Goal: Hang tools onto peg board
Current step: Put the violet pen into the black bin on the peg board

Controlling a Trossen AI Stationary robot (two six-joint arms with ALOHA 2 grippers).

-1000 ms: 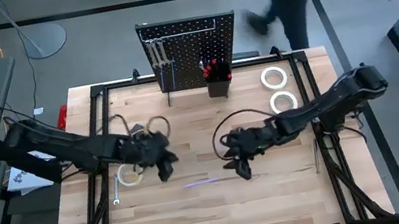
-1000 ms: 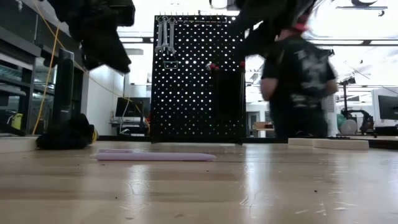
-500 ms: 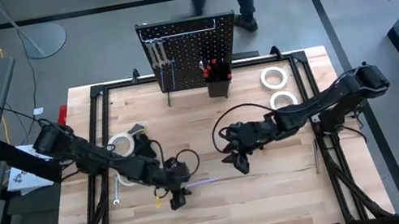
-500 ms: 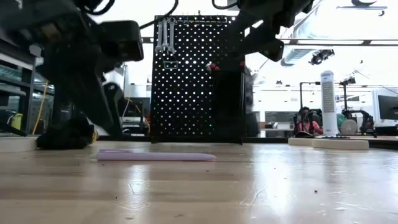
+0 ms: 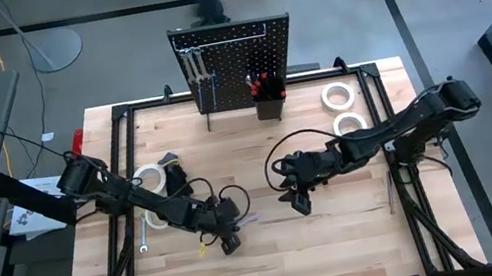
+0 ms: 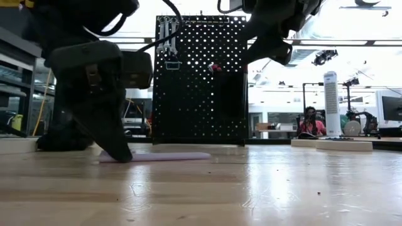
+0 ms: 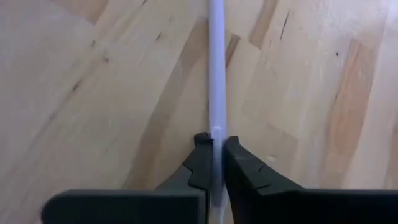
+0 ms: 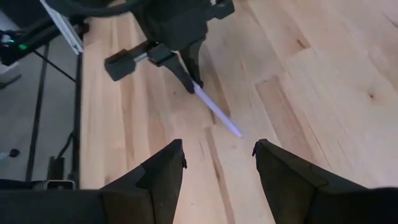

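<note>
**Left pincer closes on the thin tool lying on the bench**

The step in hand is the pick-up. The left pincer (image 5: 228, 243) is down at the bench (image 5: 347, 252), near its middle, and its two fingers (image 7: 200, 163) are pressed together on a thin pale rod (image 7: 217, 93), probably a slim tool. The rod lies flat on the wood and is not lifted. The right pincer (image 5: 298, 202) hangs just to the right of it, with the jaws apart and nothing between them.

The peg board (image 5: 234, 59) stands upright at the far edge, with wrenches (image 5: 199, 75) already hanging on its left part and a small bin (image 5: 267, 104) on its right part. Two tape rolls (image 5: 344, 111) lie far right on the bench, two more rolls lie on the left.

Next, I think the left arm must raise the rod without slipping and bring it to the right pincer, to hand it over. The grip is at one end, so the rod may tilt.
</note>
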